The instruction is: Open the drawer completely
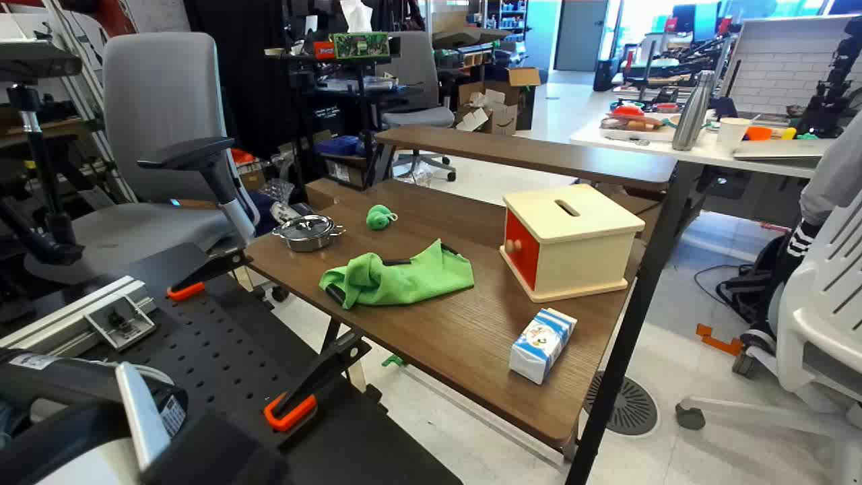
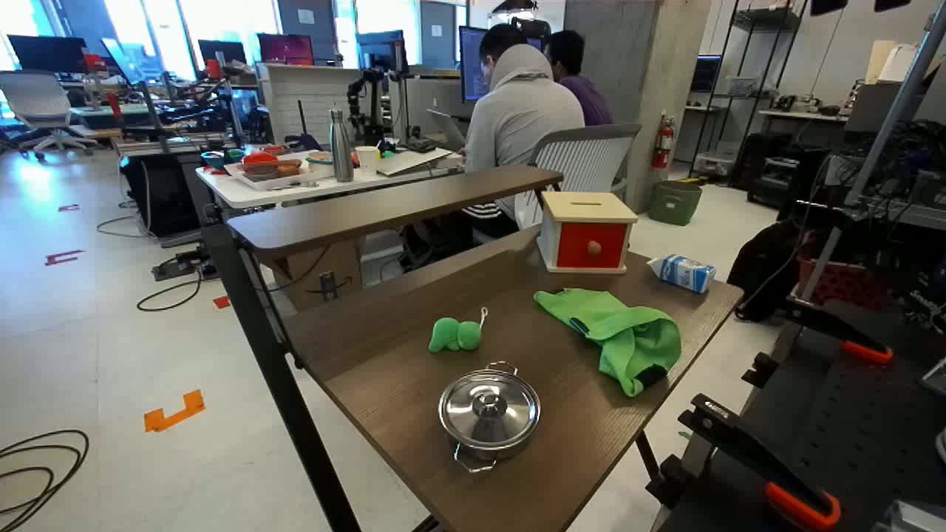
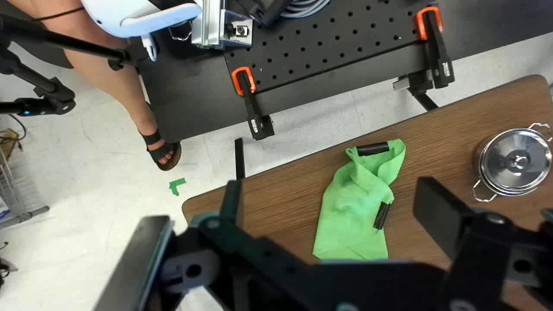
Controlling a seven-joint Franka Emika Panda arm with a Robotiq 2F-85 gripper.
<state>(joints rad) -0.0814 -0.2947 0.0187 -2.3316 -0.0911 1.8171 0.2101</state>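
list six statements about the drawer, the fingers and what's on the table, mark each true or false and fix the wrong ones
1. The drawer is shut in its wooden box. True.
2. The fingers are pressed together. False: a wide gap parts them.
3. A lid covers the stainless-steel pot. True.
4. The blue-and-white carton stands upright. False: it lies on its side.
5. The wooden box has a slot in its top. True.
6. The green cloth is draped over the stainless-steel pot. False: it lies on the brown table, apart from the pot.
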